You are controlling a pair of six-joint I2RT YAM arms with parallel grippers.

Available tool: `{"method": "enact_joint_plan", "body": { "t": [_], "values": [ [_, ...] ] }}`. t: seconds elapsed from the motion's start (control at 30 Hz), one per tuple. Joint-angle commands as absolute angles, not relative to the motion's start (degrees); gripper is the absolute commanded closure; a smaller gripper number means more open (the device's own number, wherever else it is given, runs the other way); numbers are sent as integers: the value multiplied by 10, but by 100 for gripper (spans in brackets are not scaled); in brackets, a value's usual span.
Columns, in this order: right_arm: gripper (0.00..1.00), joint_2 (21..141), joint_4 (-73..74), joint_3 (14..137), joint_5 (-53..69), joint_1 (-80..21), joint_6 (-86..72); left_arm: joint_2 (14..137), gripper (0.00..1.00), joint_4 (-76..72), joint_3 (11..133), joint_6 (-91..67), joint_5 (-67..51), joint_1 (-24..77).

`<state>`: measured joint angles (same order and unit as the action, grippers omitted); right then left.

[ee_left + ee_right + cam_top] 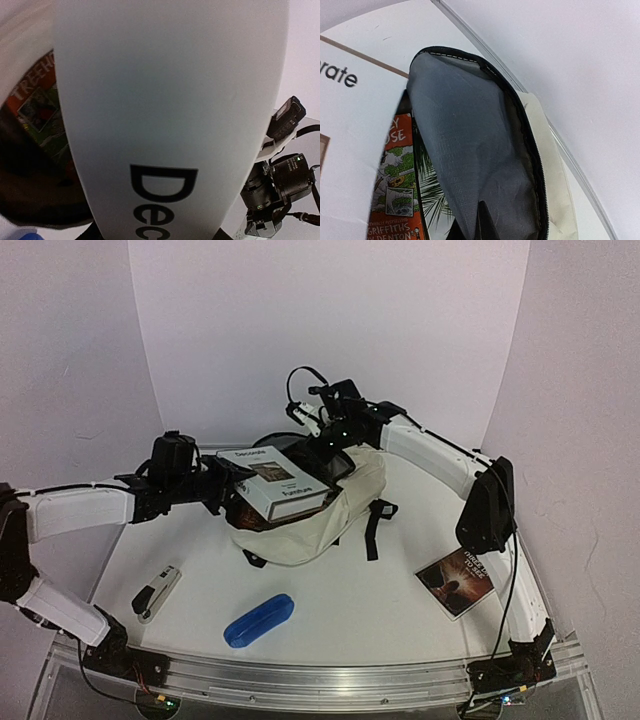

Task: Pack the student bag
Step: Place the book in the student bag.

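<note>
The student bag (318,528), a cream backpack with black zip and grey lining, lies mid-table with its mouth facing left. My left gripper (226,486) is shut on the end of a thick white book (272,480), held level over the bag's mouth. The book's spine (170,100) fills the left wrist view. My right gripper (326,444) is at the far rim of the mouth, shut on the grey lining flap (470,150) and holding it up. An orange picture book (395,200) lies inside the bag under the white book.
A blue pencil case (259,620) lies near the front edge, and a black and white stapler (157,592) at front left. A dark paperback (461,580) rests at the right by the right arm. Black bag straps (375,525) trail right of the bag.
</note>
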<state>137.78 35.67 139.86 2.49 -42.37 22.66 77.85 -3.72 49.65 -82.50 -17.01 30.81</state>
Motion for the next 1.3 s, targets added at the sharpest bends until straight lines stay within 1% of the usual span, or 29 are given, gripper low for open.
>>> {"method": "enact_joint_plan", "body": {
  "t": [0.0, 0.13, 0.2, 0.27, 0.37, 0.57, 0.63, 0.73, 0.83, 1.0, 1.13, 1.2, 1.27],
  "values": [
    [100, 1314, 295, 1407, 67, -427, 200, 872, 99, -230, 515, -852, -237, 310],
    [100, 1304, 295, 1392, 90, -427, 201, 963, 100, -333, 535, -894, -262, 312],
    [100, 1297, 293, 1383, 96, -427, 204, 985, 100, -362, 532, -914, -256, 312],
    [100, 1288, 292, 1365, 95, -427, 214, 988, 100, -372, 524, -920, -246, 310],
    [100, 1286, 292, 1354, 76, -426, 217, 983, 100, -362, 522, -923, -261, 312],
    [100, 1295, 290, 1367, 63, -418, 207, 856, 100, -255, 457, -932, -263, 333],
    [100, 1297, 289, 1367, 67, -418, 204, 833, 100, -222, 448, -925, -270, 333],
    [100, 1297, 289, 1368, 77, -417, 202, 863, 100, -225, 465, -922, -307, 333],
    [100, 1287, 288, 1354, 109, -417, 209, 922, 100, -271, 491, -928, -327, 332],
    [100, 1250, 286, 1302, 161, -417, 234, 1019, 100, -375, 534, -950, -327, 320],
    [100, 1225, 286, 1260, 176, -417, 262, 1028, 100, -404, 540, -945, -299, 290],
    [100, 1216, 286, 1243, 175, -417, 274, 1010, 100, -405, 529, -934, -287, 276],
    [100, 1211, 286, 1234, 173, -417, 282, 981, 100, -375, 518, -913, -271, 267]
  ]
}}
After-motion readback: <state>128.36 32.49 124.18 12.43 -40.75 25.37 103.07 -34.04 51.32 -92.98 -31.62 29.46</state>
